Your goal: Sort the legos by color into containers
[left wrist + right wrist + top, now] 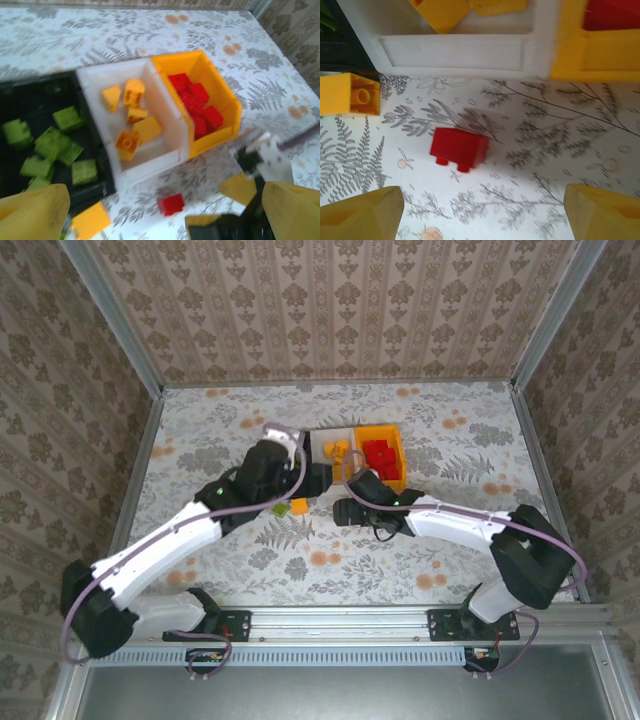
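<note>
The three joined bins stand mid-table: a black bin [30,100] holding several green legos [60,145], a white bin [150,160] holding several yellow legos [131,116], and an orange bin [220,90] holding several red legos [197,102]. A loose red lego [458,147] lies on its side on the table in front of the white bin [455,50]. My right gripper [482,210] hovers open just short of it. A yellow lego [350,94] lies to the left by the black bin. My left gripper [162,215] is open high above the bins, with nothing between its fingers.
A yellow lego [299,506] and a green lego [281,509] lie on the floral tablecloth in front of the bins, beside the left gripper [305,485]. The right gripper [345,510] sits close to it. Metal rails and patterned walls enclose the table.
</note>
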### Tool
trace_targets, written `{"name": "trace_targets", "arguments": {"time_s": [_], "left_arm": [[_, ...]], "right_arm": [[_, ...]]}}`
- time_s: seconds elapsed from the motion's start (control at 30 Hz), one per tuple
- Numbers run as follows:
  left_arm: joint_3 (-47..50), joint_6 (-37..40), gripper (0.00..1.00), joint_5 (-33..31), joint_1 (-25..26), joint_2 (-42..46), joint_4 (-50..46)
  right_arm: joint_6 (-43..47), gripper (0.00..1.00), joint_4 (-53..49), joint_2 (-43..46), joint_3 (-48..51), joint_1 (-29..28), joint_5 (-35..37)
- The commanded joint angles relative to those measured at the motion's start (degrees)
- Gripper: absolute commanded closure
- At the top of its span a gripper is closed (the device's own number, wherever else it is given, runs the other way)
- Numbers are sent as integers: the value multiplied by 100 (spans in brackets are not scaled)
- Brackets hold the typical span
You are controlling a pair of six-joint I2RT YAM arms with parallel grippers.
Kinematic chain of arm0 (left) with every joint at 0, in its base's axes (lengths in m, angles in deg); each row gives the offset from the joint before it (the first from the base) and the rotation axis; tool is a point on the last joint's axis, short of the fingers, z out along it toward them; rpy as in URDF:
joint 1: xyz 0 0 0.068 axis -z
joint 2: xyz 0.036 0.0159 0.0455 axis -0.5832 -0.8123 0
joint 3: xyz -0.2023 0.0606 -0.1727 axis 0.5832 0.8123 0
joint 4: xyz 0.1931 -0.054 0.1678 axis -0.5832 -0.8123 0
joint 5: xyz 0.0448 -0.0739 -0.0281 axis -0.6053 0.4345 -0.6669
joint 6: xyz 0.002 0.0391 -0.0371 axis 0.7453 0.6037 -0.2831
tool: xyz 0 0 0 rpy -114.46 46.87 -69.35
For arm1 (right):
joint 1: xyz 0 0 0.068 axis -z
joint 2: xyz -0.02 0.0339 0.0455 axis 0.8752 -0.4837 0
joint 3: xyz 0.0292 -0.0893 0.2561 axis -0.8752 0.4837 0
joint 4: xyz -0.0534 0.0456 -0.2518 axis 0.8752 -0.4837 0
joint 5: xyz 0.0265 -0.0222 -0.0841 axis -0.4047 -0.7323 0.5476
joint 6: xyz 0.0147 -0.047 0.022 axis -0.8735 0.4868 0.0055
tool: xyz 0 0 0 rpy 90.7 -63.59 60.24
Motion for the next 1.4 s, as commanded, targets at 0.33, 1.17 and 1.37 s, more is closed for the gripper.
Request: {"name": "trace_targets", "arguments": {"time_s": [0.33,1.17,1.37], "left_arm": [[2821,-1352,0,-816,-392,2210,-524],[3355,-1655,0,-704,-464,2682,-511],[3337,-1676,0,-634,-470,2677,-549]], "right_arm": [[96,34,27,-1389,-966,-79,148],[590,67,-855,-424,-1713,1205,770],[590,67,-1145,-1402,-2646,1589,897]]}}
